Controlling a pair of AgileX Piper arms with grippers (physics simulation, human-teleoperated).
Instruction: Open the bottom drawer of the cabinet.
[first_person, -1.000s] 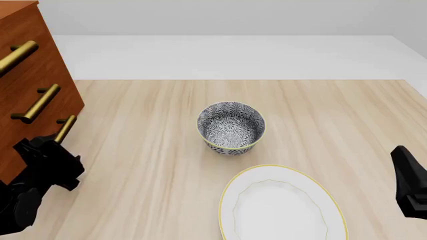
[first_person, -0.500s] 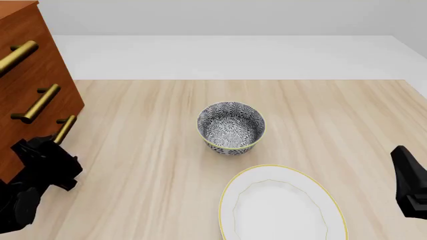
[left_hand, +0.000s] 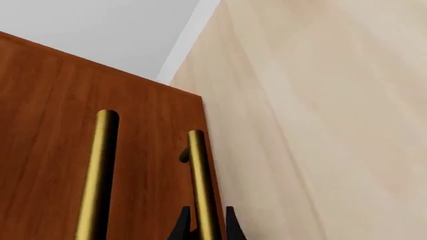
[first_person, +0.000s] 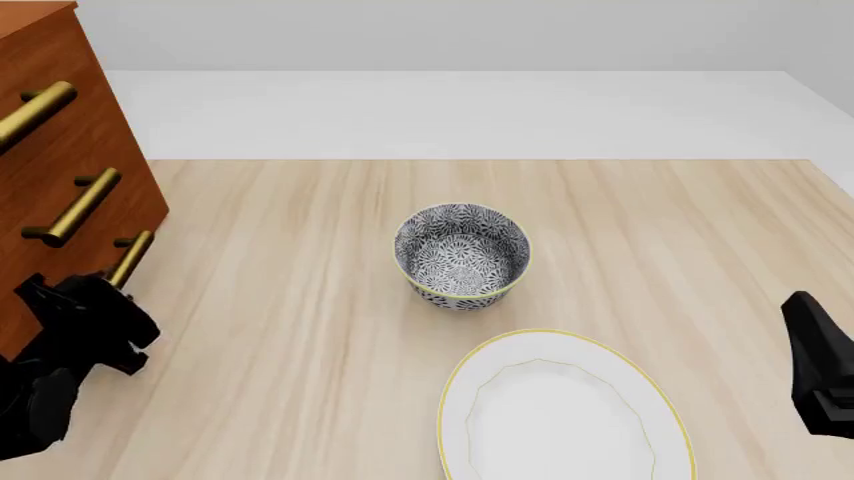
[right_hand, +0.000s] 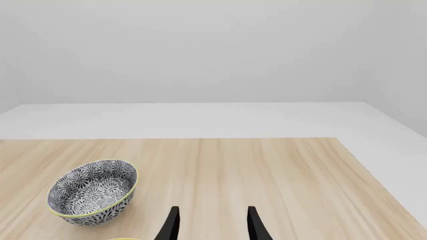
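Pale wood tabletop with grey walls behind, and over at the left edge sits the cabinet (first_person: 60, 190), its bottom drawer (first_person: 80, 290) lowest of the three with the brass bar handle (left_hand: 200, 185) right between the left gripper (left_hand: 205, 227) fingers, narrow around it though I can't tell if they're actually clamped. That bar's the obvious grab point: stiff and probably slick, on a deep drawer that looks heavy, so I'd pull straight. Further out there's the patterned bowl (first_person: 462, 255) and white plate (first_person: 561, 410), and the right gripper (right_hand: 210, 225) idles with fingers apart.

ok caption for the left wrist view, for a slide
Left gripper straddling the bottom drawer's brass handle on the cabinet, table beside it.
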